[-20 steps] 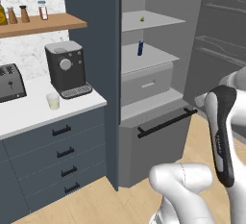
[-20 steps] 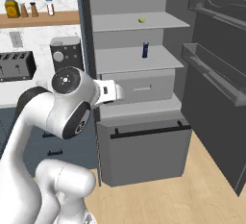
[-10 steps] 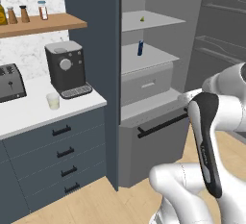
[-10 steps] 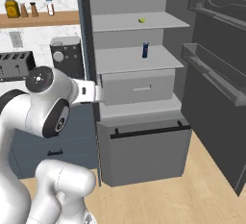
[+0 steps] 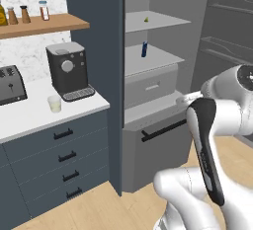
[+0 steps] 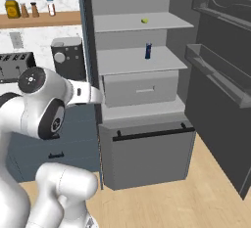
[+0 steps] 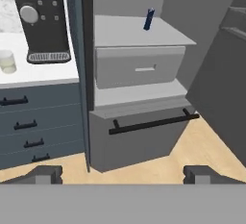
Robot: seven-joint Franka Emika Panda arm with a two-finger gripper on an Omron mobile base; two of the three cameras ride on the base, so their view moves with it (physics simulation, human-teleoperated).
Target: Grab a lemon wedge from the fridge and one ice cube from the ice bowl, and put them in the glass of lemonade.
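Two things are wanted for the drink, and neither is in hand yet: the step under way looks like the approach to the open fridge (image 6: 142, 90) for the lemon wedge (image 6: 145, 21), which lies alone on the top shelf, well above the small blue can (image 6: 148, 51) on the shelf below. The glass of lemonade (image 5: 54, 103) stands on the white counter (image 5: 34, 118) just beside the coffee machine (image 5: 68, 71), well apart from the fridge. In the hand view the gripper (image 7: 122, 174) has its two dark tips spread to the full width of the picture with nothing between them, so it is wide open and empty; it looks toward the fridge's drawer (image 7: 139, 66) and the black bar handle (image 7: 153, 122) beneath. My judgement is that the next move calls for raising the hand and reaching deep onto the top shelf, over the wedge, then closing gently on so tiny a piece. Compared with a second ago, the arm has swung and folded lower while the scene itself has stayed put
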